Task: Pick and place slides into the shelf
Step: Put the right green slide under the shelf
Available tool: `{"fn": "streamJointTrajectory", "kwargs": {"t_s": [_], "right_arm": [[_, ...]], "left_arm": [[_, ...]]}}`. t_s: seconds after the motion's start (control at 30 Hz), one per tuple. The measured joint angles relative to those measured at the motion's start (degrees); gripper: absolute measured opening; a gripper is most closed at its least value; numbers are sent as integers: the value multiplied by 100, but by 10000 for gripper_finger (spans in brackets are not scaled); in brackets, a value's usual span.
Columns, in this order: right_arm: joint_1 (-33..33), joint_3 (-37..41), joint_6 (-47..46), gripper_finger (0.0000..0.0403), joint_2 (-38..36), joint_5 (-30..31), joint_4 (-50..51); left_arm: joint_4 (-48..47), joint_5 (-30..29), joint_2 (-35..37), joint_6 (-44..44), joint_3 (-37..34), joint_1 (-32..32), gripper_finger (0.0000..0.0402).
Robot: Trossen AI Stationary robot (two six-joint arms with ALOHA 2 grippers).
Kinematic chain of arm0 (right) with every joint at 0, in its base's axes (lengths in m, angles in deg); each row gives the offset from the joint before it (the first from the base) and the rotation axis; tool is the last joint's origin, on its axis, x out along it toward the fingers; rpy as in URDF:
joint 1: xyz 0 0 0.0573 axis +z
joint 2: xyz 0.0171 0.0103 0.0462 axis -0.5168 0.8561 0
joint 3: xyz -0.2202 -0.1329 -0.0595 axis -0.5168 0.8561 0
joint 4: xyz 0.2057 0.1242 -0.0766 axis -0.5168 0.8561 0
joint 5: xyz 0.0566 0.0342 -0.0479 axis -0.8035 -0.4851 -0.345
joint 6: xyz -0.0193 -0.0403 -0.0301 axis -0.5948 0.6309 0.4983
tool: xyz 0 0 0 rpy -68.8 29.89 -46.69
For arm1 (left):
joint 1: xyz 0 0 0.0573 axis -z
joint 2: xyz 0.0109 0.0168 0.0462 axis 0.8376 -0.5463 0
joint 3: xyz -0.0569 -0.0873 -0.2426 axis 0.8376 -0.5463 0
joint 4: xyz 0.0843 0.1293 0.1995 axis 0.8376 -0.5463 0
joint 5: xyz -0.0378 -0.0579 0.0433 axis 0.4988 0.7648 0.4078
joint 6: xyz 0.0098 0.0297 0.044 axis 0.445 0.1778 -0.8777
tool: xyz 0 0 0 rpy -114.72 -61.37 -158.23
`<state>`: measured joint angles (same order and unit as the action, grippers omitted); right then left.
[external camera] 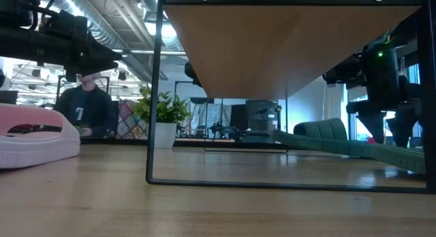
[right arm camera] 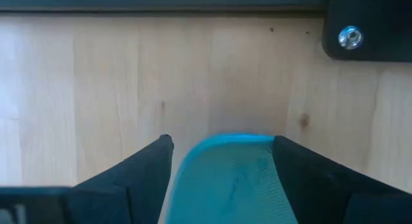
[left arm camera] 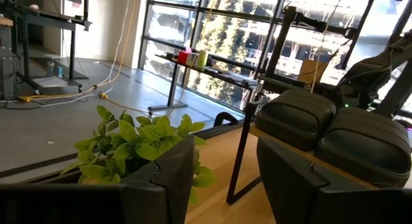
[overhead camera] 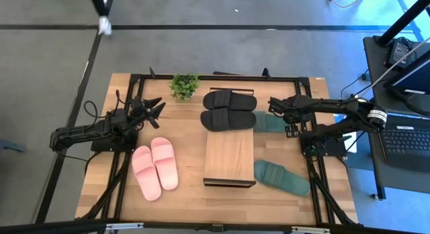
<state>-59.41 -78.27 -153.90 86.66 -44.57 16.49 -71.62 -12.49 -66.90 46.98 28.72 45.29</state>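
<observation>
here the right claw (right arm camera: pixel 222 161) stands wide open, a green slide (right arm camera: pixel 228 182) between its fingers; left claw (overhead camera: pixel 156 110) open, empty.

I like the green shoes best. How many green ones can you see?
2. One green slide lies beside the shelf under the open right gripper. The other green slide lies nearer the table's front edge, beside the shelf.

The shelf (overhead camera: pixel 229 155) is showing a light wood plank top on a dark metal frame. The far slides (overhead camera: pixel 229 109) are looking black, the left pair (overhead camera: pixel 155 166) pale pink, the right ones (overhead camera: pixel 281 177) dark green. The potted plant (overhead camera: pixel 185 85) is showing bright green leaves.
</observation>
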Motion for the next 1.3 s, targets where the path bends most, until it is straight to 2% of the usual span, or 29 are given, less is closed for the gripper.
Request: {"fn": "streamJointTrajectory", "kwargs": {"t_s": [0.27,0.4,0.57,0.73,0.97,1.17,1.3], "right_arm": [[-5,-328,-5,268,16,38,385],[-4,-336,1,268,16,52,737],[-11,-220,-9,268,16,54,717],[-76,29,-11,268,14,56,345],[-195,436,105,268,6,-39,-727],[-196,388,219,268,14,-110,-820],[-192,300,313,268,14,-198,-1222]], "left_arm": [[0,-1,-1,4,0,-2,162],[0,0,0,9,0,0,162],[-1,2,0,14,0,-1,162],[-1,-1,0,15,0,-2,162],[0,0,0,15,0,-1,162],[0,0,-1,15,0,-2,162],[0,0,1,15,0,0,162]]}}
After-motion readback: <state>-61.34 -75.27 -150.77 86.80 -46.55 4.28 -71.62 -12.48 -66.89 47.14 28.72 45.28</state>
